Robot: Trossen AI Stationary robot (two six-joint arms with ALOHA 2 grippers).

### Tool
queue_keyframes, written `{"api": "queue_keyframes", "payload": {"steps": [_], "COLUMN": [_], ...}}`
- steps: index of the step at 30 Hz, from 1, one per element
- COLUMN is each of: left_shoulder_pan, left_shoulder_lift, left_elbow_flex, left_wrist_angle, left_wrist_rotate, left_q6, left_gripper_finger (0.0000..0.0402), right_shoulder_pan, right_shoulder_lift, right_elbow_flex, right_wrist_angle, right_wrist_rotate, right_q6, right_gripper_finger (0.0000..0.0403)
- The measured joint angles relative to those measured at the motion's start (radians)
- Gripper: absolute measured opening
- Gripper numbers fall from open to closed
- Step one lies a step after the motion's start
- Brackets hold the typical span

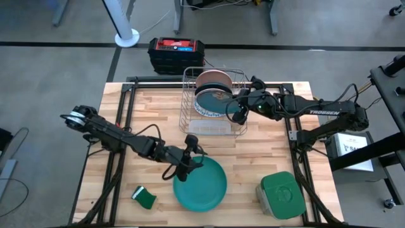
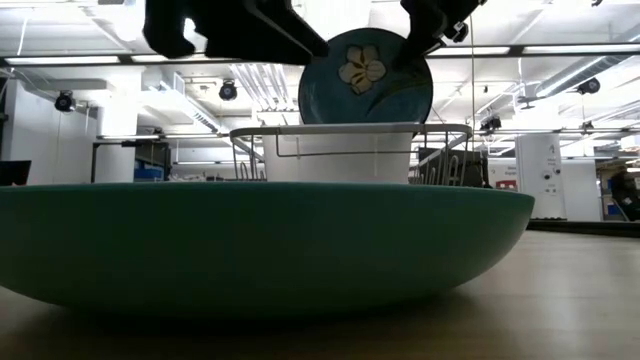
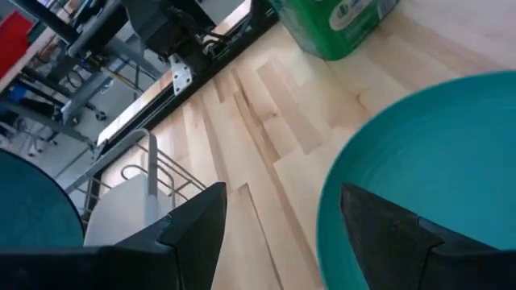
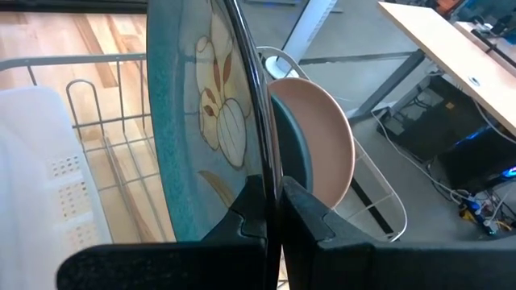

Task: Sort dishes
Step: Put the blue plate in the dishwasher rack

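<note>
Teal-green plate (image 1: 201,183) lies flat on the wooden table (image 1: 253,152), near the front edge, well apart from the wire rack (image 1: 215,101). Our left gripper (image 1: 190,159) hovers at its far rim with the fingers (image 3: 193,234) spread apart and nothing between them; in the left wrist view the gap shows mostly bare wood, with the plate off to one side, so we don't read this as lining up to pinch the edge. A flat plate offers only its rim to grip.

Over at the rack, our right gripper (image 1: 239,109) is clamped tight on the rim of the flower-painted plate (image 4: 205,121), holding it on edge. The right wrist view shows the fingers (image 4: 302,217) pressed together with the thin rim between them. We judge the upright hold is meant to feed the plate into a slot between the wires; whether its lower edge rests in the rack already, we cannot tell.

Behind it, the salmon-pink plate (image 4: 322,137) stands upright in the rack, with a dark teal plate (image 4: 292,157) just in front of it, mostly hidden. Upright stacking keeps them apart and saves room.

Green-lidded container (image 1: 281,195) and small green sponge (image 1: 144,197) sit at the front of the table, away from both arms, not part of the sort.
</note>
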Motion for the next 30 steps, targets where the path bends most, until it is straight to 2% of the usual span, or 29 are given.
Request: {"api": "queue_keyframes", "payload": {"steps": [5, 13, 22, 30], "left_shoulder_pan": [0.053, 0.074, 0.090, 0.091], "left_shoulder_lift": [-0.032, -0.116, -0.278, -0.410], "left_elbow_flex": [-0.046, -0.123, -0.268, -0.367], "left_wrist_angle": [0.050, 0.064, 0.179, 0.185], "left_wrist_rotate": [0.072, 0.075, 0.056, -0.088], "left_q6": [-0.003, -0.005, -0.026, -0.060], "left_gripper_finger": [0.0231, 0.0231, 0.0231, 0.0231], "right_shoulder_pan": [0.000, 0.000, 0.003, 0.027], "right_shoulder_lift": [0.000, 0.000, 0.000, 0.004], "right_elbow_flex": [0.000, -0.009, -0.013, -0.014], "right_wrist_angle": [0.000, 0.000, 0.000, 0.011], "right_wrist_rotate": [0.000, 0.000, 0.000, 0.001], "right_q6": [0.001, 0.016, 0.053, 0.079], "right_gripper_finger": [0.0000, 0.0000, 0.0000, 0.0000]}}
